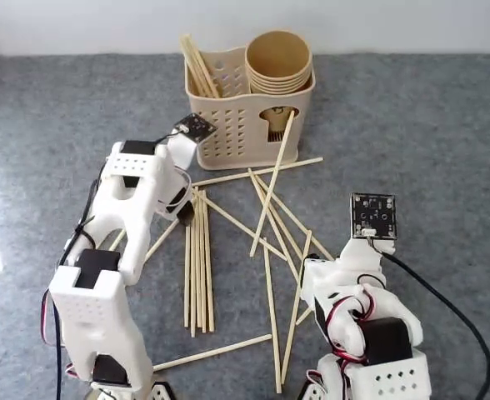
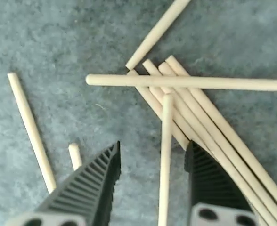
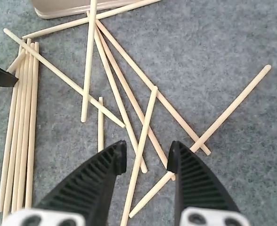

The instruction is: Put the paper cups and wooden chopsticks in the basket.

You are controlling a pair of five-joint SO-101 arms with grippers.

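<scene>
The grey worktop [image 1: 445,125] carries the basket [image 1: 245,142] at the far middle, with the paper cups [image 1: 278,62] stacked inside. The left end effector [image 2: 153,147] hangs released astride one stick, likely lined up to pinch it. The right end effector [image 3: 147,147], also spread, hovers over the near-right tangle. Loose wooden chopsticks [image 1: 199,267] litter the middle; the basket wall hides how many are stowed.
</scene>
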